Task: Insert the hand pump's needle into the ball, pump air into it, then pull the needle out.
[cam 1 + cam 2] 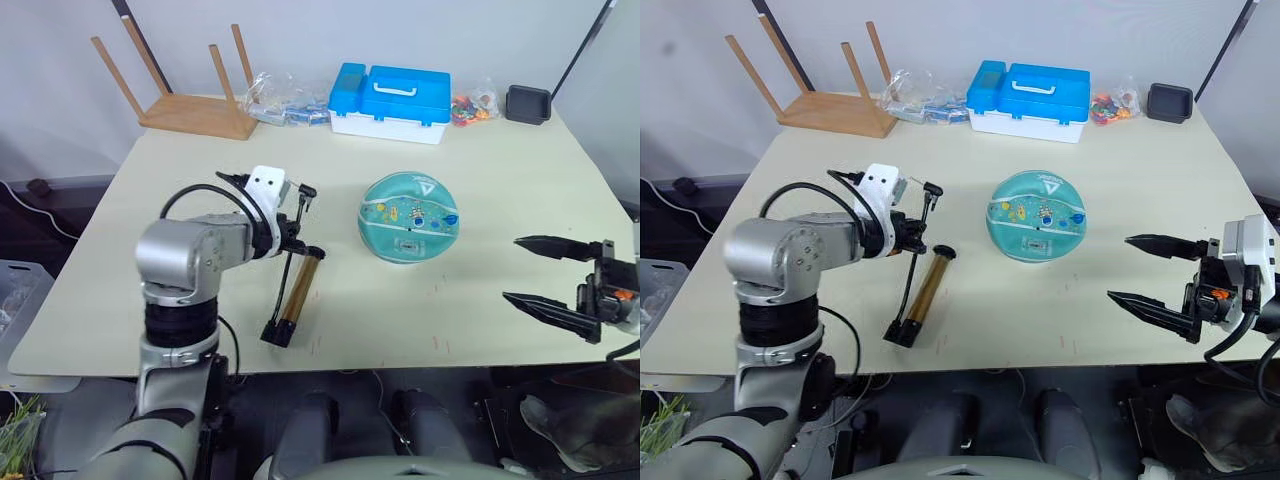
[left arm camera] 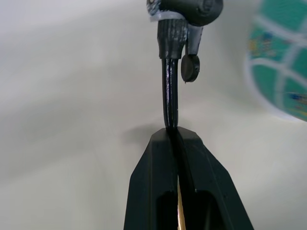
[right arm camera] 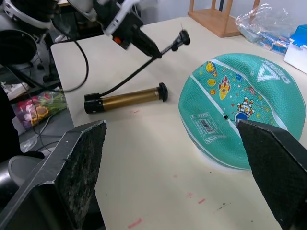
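Note:
The teal ball (image 1: 408, 217) with white seams and cartoon prints rests at the table's middle; a small dark valve hole (image 3: 225, 116) faces my right side. Left of it, the bronze hand pump (image 1: 300, 288) lies on the table with its black hose rising from its near end. My left gripper (image 1: 297, 225) is shut on that hose just below its black end fitting (image 2: 184, 24), held above the table and apart from the ball. The needle itself is too small to make out. My right gripper (image 1: 512, 268) stands open to the right of the ball, with nothing between its fingers.
A blue-and-white toolbox (image 1: 395, 100) stands at the table's back, with plastic bags (image 1: 285, 100) to its left and an upturned wooden stool (image 1: 190, 100) at the back left. A black tray (image 1: 528, 103) sits at the back right corner.

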